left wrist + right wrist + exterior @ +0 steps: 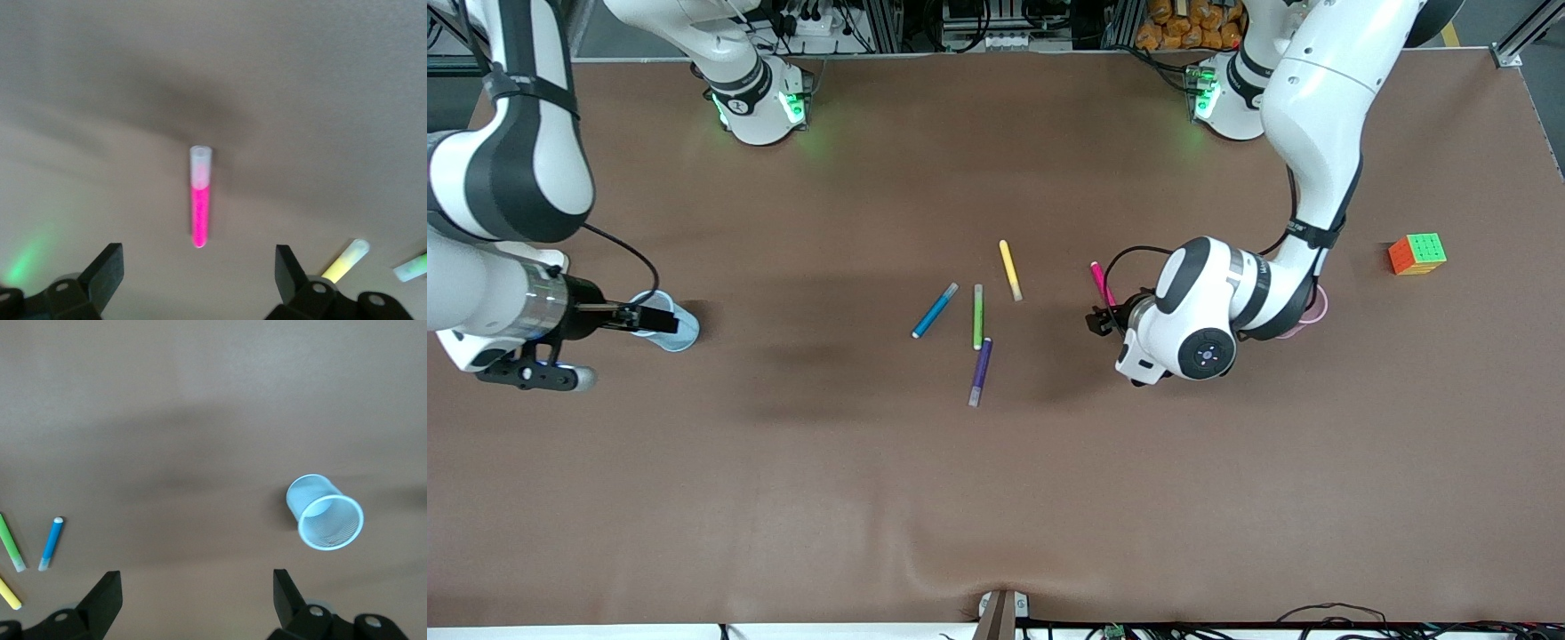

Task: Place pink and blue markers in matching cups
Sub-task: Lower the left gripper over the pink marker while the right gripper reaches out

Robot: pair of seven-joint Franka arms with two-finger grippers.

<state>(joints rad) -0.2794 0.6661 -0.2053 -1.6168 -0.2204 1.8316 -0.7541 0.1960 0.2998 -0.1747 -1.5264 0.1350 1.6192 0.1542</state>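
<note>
While the brown table (996, 498) fills the front view, the left arm's body covers most of the pink cup (1316, 311), of which only a rim edge shows toward that arm's end. The left gripper (199, 267) hangs over the pink marker (200, 203); only its wrist view shows the fingers (107, 270) spread wide apart, holding nothing, with the marker lying flat between them. The right gripper (193, 593), jaws likewise wide apart and empty, is over the table beside the blue cup (325, 512), which its wrist view shows as a fine mesh tumbler standing open-mouthed at the right arm's end. A colour cube (1416, 253) sits toward the left arm's end. Mid-table lie the blue marker (935, 310), a green marker (977, 316), a yellow marker (1010, 269) and a purple marker (980, 372), the purple nearest the front camera.
</note>
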